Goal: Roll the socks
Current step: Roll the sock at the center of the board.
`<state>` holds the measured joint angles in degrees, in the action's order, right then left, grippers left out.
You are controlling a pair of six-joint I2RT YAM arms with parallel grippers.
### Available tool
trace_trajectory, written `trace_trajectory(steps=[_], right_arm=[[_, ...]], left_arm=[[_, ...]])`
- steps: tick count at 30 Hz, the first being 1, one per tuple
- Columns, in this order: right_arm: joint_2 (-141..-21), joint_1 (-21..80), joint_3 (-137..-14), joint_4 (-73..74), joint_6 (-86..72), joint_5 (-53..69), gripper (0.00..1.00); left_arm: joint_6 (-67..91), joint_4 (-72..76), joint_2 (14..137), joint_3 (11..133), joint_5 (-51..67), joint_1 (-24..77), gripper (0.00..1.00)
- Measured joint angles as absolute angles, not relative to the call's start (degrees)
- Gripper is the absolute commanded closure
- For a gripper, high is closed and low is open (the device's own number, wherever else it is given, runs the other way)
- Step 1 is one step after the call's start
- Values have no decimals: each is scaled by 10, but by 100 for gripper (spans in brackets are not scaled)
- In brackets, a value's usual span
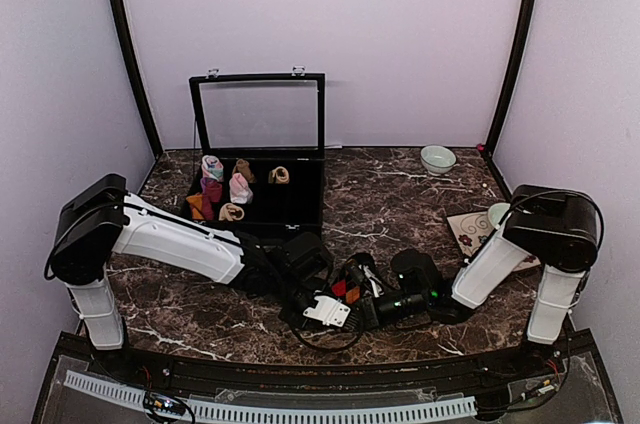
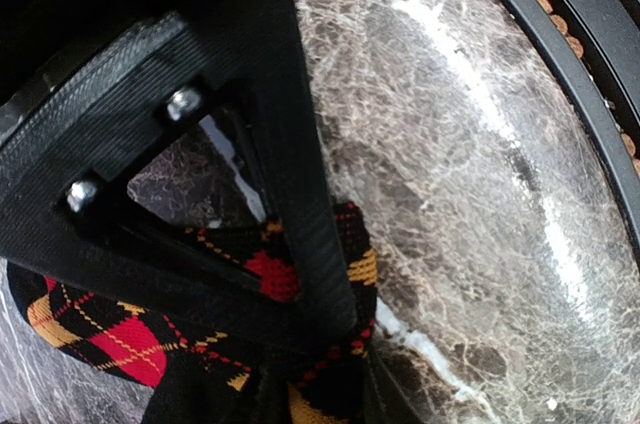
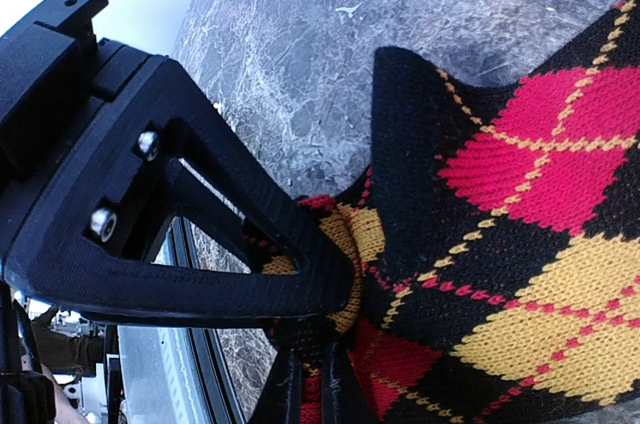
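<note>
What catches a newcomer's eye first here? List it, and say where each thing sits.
The black argyle sock with red and yellow diamonds lies on the marble table near its front edge. The right gripper pinches its fabric there, and the left gripper lies over it. Behind them, left of centre, an open black display box holds small sock rolls.

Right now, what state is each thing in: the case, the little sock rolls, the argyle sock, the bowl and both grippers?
Left gripper: closed on the argyle sock.
Right gripper: closed on the same sock.
Argyle sock: bunched between them, not a finished roll.
Display case: open, lid standing up.
Small sock rolls: rolled, in the case's compartments.
Bowl: upright.
</note>
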<state>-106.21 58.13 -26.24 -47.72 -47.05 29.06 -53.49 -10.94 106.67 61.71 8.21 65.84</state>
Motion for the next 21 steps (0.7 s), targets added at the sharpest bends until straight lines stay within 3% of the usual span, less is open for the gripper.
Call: trace_trajectory(steps=[2,7,12,21], right_arm=[[-1062,581,-263,-476,-470,291,99],[-1041,581,-256,-454,-459,279,83],[-947,580,-207,-397,-433,218,55],[-824,632,-170,-288,-378,108,56]], left_arm=[[-535,-112,1069,619,83,658,80],[-535,-121,1075,629,91,655,81],[-524,-165,1108,677,141,636,80],[-507,-274,1171,765,271,589,79]])
